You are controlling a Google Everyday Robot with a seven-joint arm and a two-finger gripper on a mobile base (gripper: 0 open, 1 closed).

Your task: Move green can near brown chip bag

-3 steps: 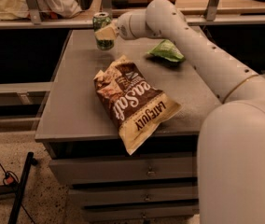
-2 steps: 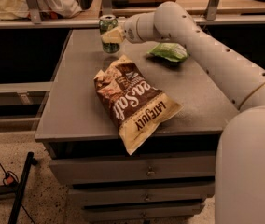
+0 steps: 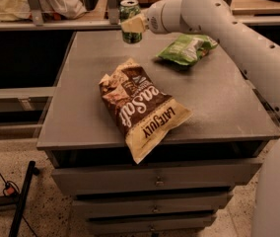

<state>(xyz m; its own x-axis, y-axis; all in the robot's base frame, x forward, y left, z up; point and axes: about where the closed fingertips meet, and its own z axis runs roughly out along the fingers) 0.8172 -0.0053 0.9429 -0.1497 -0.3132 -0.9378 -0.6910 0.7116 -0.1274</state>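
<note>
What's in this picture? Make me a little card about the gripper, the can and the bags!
gripper: at the far edge of the table, shut on the green can
green can: upright, held in the gripper
brown chip bag: lying flat near the front, cream end poking over the front edge
green bag: lying at the far right, apart from the can
table: grey top with drawers underneath
job so far: the can is not yet beside the brown chip bag
</note>
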